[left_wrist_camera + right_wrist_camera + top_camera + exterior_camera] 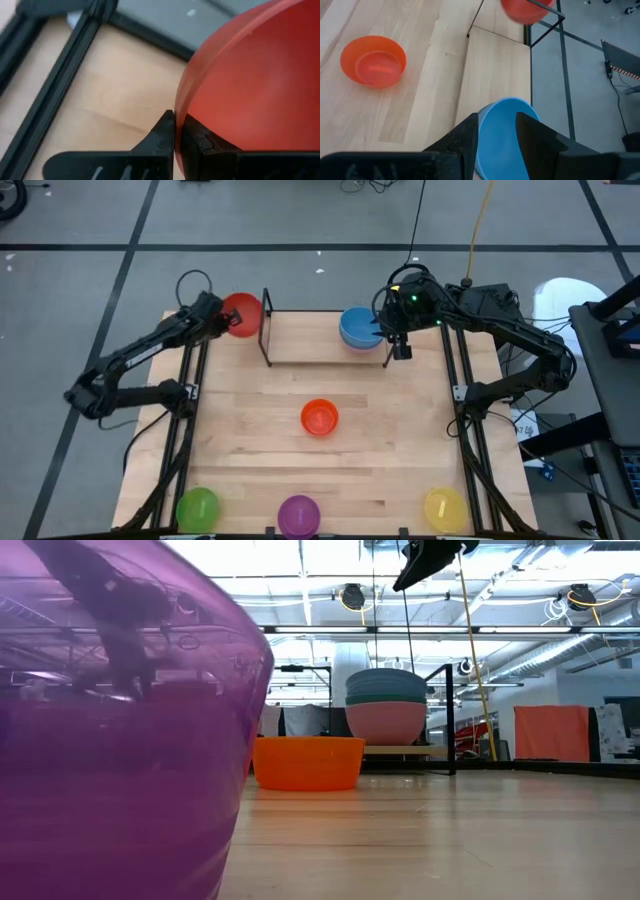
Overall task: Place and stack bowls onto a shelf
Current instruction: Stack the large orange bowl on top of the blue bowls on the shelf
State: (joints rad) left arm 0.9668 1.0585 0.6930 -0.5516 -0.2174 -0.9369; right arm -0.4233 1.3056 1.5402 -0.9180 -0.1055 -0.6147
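Purple bowl (110,730) fills your low view at the table's near edge, at six o'clock seen from above, with the green bowl (197,507) at seven and the yellow bowl (444,507) at five. At the centre of the table (250,440) sits the orange bowl (319,417), upright and alone. Your left gripper (177,137) is at eleven o'clock, its fingers pinched shut on the rim of the red bowl (241,314), which it holds just outside the left end of the shelf (300,340). At one o'clock, on the shelf's right end, you see a stack with a pink bowl (386,722) at the bottom, a teal bowl (386,692) above it and the blue bowl (358,328) on top. Your right gripper (497,131) hovers well above that blue bowl with its fingers apart and empty.
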